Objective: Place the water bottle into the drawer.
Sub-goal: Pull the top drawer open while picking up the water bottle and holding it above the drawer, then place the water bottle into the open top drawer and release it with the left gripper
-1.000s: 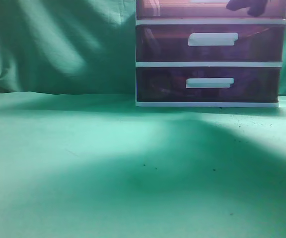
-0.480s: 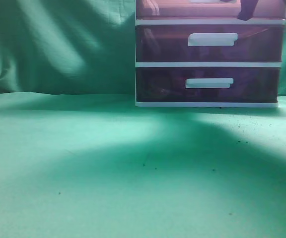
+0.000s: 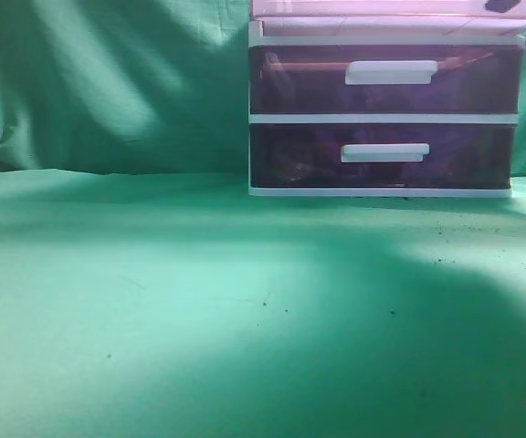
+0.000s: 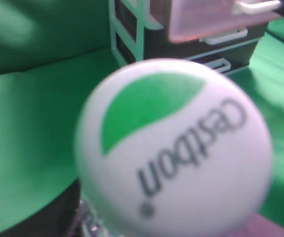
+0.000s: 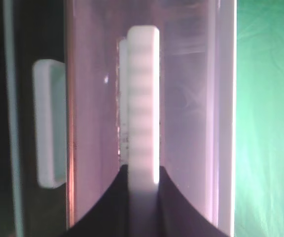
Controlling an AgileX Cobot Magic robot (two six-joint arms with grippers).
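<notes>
The water bottle (image 4: 174, 148) fills the left wrist view, its white cap with a green leaf and dark lettering facing the camera. My left gripper is shut on it; only one dark finger (image 4: 38, 219) shows at the lower left. The top drawer (image 4: 216, 17) stands pulled out of the white-framed unit; in the exterior view its pinkish front (image 3: 386, 7) is cut by the top edge. My right gripper (image 5: 143, 170) is shut on the drawer's white bar handle (image 5: 143, 98), one dark finger on each side. A dark bit of it (image 3: 500, 5) shows in the exterior view.
Two alike dark purple drawers (image 3: 386, 82) (image 3: 386, 155) with white handles sit shut below the top one. The unit stands at the back right of a green cloth-covered table (image 3: 199, 301). Green cloth hangs behind it.
The top drawer's front has come forward and looks lighter and larger. My right gripper has moved up and right, nearly out of the exterior view. The arm's shadow on the cloth has shifted.
</notes>
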